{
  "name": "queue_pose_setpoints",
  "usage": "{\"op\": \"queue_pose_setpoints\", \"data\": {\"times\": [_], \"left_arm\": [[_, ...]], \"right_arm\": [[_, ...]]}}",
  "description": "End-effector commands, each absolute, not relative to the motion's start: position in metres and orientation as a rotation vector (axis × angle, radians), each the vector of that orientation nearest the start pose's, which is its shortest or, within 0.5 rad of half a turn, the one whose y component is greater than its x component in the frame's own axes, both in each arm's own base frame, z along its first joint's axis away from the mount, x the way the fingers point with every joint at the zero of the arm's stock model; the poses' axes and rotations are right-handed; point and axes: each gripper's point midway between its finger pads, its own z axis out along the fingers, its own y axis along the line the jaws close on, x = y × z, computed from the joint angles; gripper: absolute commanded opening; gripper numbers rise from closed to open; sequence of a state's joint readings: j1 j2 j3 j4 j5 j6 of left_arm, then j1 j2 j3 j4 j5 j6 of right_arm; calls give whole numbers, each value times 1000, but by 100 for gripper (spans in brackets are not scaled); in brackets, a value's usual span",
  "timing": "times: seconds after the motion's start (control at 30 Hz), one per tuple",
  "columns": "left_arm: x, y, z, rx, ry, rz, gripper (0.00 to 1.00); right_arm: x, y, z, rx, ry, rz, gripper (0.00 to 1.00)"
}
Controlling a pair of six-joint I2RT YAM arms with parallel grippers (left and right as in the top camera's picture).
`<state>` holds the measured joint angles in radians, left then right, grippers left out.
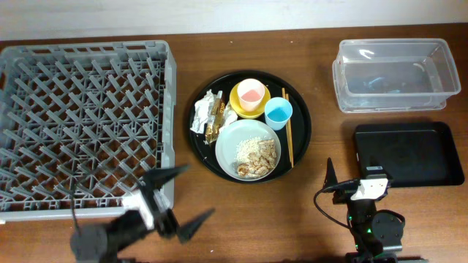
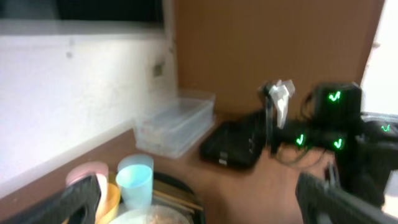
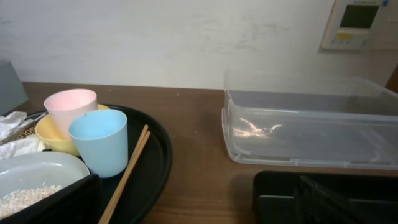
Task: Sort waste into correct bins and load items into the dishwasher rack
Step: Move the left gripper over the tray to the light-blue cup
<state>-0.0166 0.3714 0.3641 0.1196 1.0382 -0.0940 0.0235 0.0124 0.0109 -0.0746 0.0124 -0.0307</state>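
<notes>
Chopsticks [image 1: 288, 128] lie on the round tray [image 1: 300, 124], right side, long axis 12-to-6. They're at 10 o'clock from my right gripper [image 1: 354, 174], the nearer one. Left gripper [image 1: 189, 195] is at the tray's 7. Both are wide open and empty.

On the round black tray [image 3: 159, 155], a pink cup [image 3: 70, 107] is seen inside the yellow bowl [image 3: 48, 139], the light blue cup [image 3: 99, 144] just beside it, chopsticks [image 3: 127, 174] laid alongside. The clear tub [image 3: 311, 127] is set apart on the table [image 3: 193, 112].
</notes>
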Motion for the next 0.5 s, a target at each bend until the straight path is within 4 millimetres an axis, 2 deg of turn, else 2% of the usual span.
{"op": "queue_pose_setpoints", "data": {"times": [0.0,0.03,0.07,0.1,0.13,0.2,0.3,0.33,0.37,0.43,0.47], "left_arm": [[257,-103,284,564,1647,-455,100],[271,-90,279,494,1728,-393,100],[281,-88,277,478,1770,-394,100],[283,-96,274,478,1788,-473,100],[278,-112,276,506,1776,-616,100],[273,-128,280,589,1732,-727,100],[293,-106,265,394,1916,-644,99],[300,-96,257,336,2052,-562,99],[302,-93,255,327,2108,-521,99],[304,-81,243,316,2373,-329,99],[304,-84,240,341,2441,-307,99]], "right_arm": [[246,3,155,-31,1651,-27,98],[246,3,155,-31,1651,-27,98],[246,3,155,-31,1652,-27,98],[246,3,155,-31,1651,-27,98],[246,3,155,-31,1651,-27,98],[246,3,155,-31,1651,-27,98],[246,3,155,-31,1651,-27,98],[246,3,155,-31,1651,-27,98],[246,3,155,-31,1651,-27,99],[246,3,155,-31,1651,-27,98],[246,3,155,-31,1651,-27,98]]}}
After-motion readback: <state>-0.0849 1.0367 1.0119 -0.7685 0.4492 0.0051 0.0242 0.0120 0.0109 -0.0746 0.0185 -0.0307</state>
